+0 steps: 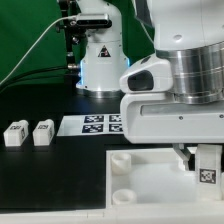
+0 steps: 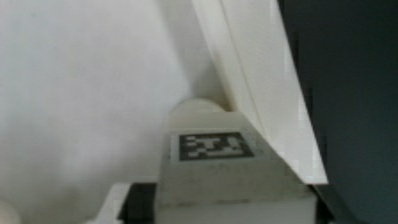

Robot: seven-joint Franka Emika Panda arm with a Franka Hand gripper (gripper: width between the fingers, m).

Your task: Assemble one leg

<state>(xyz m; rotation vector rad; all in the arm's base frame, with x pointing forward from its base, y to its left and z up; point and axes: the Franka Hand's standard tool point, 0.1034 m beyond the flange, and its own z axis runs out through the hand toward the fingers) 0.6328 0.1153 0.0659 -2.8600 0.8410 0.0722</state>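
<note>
Two spare legs (image 1: 15, 133) (image 1: 43, 132) are lying side by side at the exterior view's left on the black table (image 1: 50, 185), right beside the marker board. The marker board (image 1: 95, 124) is sitting flat further right, carrying square tags, no readable text. The large white board (image 1: 150, 180) with round sockets is lying in front. At far right the gripper (image 1: 203, 158) is pinching the leg (image 1: 206, 168) (image 2: 217, 150), fingers closed on it; its long axis is standing upright over the board's edge, tag facing the camera.
</note>
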